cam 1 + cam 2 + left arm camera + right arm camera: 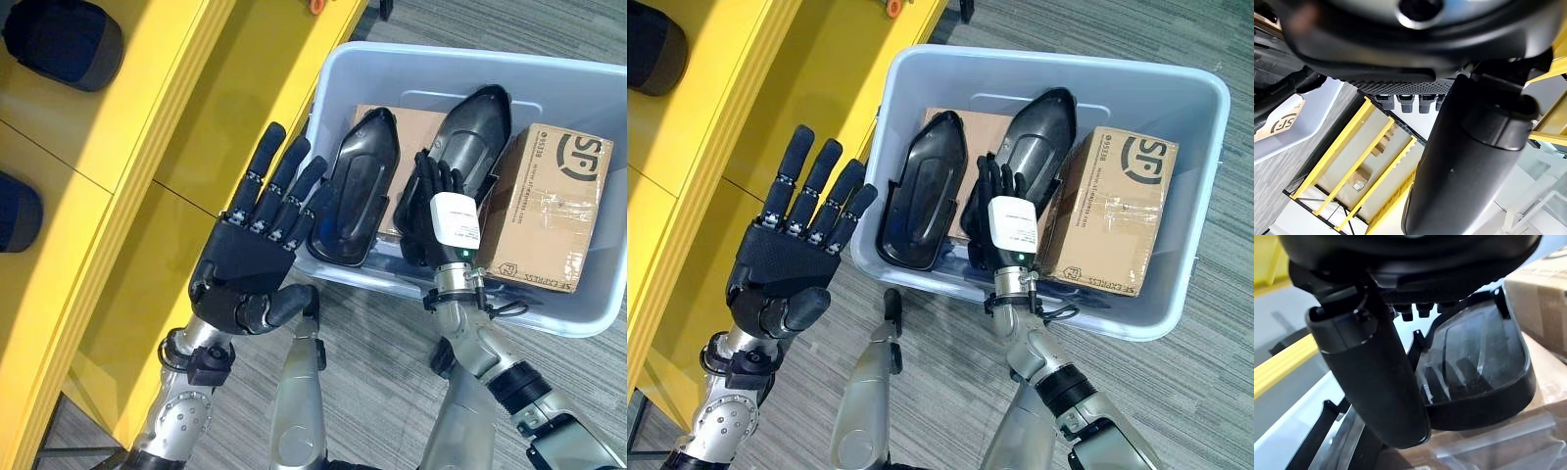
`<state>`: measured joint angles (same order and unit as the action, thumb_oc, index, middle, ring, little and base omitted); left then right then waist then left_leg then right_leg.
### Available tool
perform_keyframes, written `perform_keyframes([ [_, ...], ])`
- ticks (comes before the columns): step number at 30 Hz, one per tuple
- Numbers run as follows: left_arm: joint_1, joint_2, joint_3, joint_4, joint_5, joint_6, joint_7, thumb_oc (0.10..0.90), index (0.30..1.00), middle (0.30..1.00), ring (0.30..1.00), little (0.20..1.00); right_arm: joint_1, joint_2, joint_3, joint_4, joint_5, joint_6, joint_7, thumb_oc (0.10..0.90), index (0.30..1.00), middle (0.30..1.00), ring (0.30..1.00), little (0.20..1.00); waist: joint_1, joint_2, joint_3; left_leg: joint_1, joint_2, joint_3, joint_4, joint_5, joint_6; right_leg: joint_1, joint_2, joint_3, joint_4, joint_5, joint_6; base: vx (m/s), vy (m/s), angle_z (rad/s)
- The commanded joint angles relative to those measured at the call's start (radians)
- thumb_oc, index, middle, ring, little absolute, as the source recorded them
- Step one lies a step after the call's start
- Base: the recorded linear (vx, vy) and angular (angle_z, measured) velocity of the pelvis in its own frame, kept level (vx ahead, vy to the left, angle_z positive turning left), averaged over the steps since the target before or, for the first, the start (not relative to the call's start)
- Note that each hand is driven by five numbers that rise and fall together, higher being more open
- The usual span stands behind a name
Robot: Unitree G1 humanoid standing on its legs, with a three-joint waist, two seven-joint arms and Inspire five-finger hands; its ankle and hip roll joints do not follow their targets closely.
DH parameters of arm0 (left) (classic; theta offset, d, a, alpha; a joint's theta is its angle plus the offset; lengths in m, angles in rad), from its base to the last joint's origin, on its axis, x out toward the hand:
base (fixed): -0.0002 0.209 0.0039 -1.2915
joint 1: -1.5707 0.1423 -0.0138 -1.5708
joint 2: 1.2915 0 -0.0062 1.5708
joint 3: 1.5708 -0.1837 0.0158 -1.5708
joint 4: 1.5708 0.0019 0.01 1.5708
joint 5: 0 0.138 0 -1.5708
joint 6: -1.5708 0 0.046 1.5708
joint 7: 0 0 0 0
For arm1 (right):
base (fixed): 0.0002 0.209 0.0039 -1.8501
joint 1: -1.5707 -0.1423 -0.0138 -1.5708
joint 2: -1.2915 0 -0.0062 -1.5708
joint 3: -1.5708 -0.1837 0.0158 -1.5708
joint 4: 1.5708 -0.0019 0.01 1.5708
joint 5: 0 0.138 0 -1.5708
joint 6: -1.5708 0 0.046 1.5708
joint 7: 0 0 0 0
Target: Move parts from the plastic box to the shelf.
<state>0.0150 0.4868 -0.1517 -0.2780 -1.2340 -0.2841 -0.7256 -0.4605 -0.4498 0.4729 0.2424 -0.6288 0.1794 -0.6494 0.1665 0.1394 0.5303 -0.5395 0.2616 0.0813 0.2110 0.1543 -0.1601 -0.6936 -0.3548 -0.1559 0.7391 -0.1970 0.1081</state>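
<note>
Inside the plastic box (921, 69), at its near wall, we have our right hand (1004, 220) reaching down onto the lower end of the right-hand black part (1038, 132). From the head views its fingers (994, 181) lie along that part's near end; in the right wrist view they run straight out towards the part's curved shell (1484, 367) with the thumb (1376, 382) alongside, so we read them as extended and touching or nearly touching, not yet closed round anything. That part runs lengthways away from the fingers, from the box's near wall towards its far wall, tilted a little to the right, resting against the cardboard carton (1112, 211). A second black part (921, 191) lies just beside it, nearer the box's left wall, with the same long axis. Our left hand (789, 259) is outside the box, off its left wall, palm raised and fingers spread, holding nothing. Beyond it stands the yellow shelf (823, 69). We judge the right hand the nearer one, so the grasp falls to it.
</note>
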Motion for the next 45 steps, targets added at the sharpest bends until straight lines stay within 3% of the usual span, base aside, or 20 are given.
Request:
perform_keyframes([
  [1,-0.035,-0.019,0.03,-0.134,-0.015,-0.043,-0.041,0.9,1.0,1.0,1.0,1.0,-0.062,0.036,-0.065,-0.091,-0.042,-0.071,-0.09,0.9,1.0,1.0,1.0,1.0,0.003,0.024,-0.01,-0.026,-0.061,0.034,-0.009,-0.067,0.087,0.035,0.056,-0.089,0.048,-0.051,-0.049,0.01,0.045,0.01],
  [12,-0.029,-0.022,0.039,-0.124,-0.04,-0.039,-0.07,0.9,1.0,1.0,1.0,1.0,-0.035,0.029,-0.03,-0.063,-0.026,-0.048,-0.009,0.9,1.0,1.0,1.0,1.0,-0.011,0.035,-0.01,-0.023,-0.057,0.055,-0.009,-0.072,0.084,0.017,0.053,-0.074,0.052,-0.053,-0.049,0.01,0.021,-0.02],
  [15,-0.04,-0.035,0.047,-0.15,-0.025,-0.008,-0.037,0.9,1.0,1.0,1.0,1.0,-0.039,0.029,-0.018,-0.062,-0.02,-0.034,0.003,0.9,1.0,1.0,1.0,1.0,-0.007,0.038,-0.01,-0.032,-0.06,0.053,0.003,-0.075,0.089,0.009,0.044,-0.074,0.066,-0.055,-0.042,0.0,0.0,0.0],
  [17,-0.087,-0.056,0.055,-0.152,0.014,0.041,0.004,0.9,1.0,1.0,1.0,1.0,-0.063,0.031,0.008,-0.071,0.006,0.004,0.028,0.9,1.0,1.0,1.0,1.0,-0.002,0.025,-0.01,-0.043,-0.06,0.05,0.017,-0.077,0.09,0.002,0.041,-0.08,0.079,-0.056,-0.043,0.02,-0.066,0.02],
  [20,-0.155,-0.071,0.04,-0.117,0.048,0.056,0.037,0.9,1.0,1.0,1.0,1.0,-0.102,0.036,0.043,-0.063,0.051,0.05,0.044,0.9,1.0,1.0,1.0,1.0,-0.003,0.008,-0.01,-0.052,-0.059,0.041,0.027,-0.075,0.089,0.0,0.044,-0.088,0.08,-0.05,-0.044,0.01,-0.089,0.05],
  [36,-0.474,-0.154,-0.179,0.107,0.251,-0.095,0.31,0.9,1.0,1.0,1.0,1.0,-0.263,0.118,0.142,0.139,0.092,0.088,0.067,0.9,1.0,1.0,1.0,1.0,-0.054,-0.044,-0.01,-0.117,-0.029,0.032,0.066,-0.066,0.078,-0.039,0.09,-0.084,0.077,-0.03,-0.049,0.0,-0.02,-0.01],
  [45,-0.538,-0.185,-0.217,0.163,0.301,-0.139,0.364,0.9,1.0,1.0,1.0,1.0,-0.31,0.137,0.136,0.224,0.138,0.091,0.031,0.9,1.0,1.0,1.0,1.0,-0.059,-0.053,-0.01,-0.162,-0.025,0.033,0.078,-0.065,0.079,-0.071,0.103,-0.086,0.082,-0.027,-0.053,0.0,0.0,-0.01],
])
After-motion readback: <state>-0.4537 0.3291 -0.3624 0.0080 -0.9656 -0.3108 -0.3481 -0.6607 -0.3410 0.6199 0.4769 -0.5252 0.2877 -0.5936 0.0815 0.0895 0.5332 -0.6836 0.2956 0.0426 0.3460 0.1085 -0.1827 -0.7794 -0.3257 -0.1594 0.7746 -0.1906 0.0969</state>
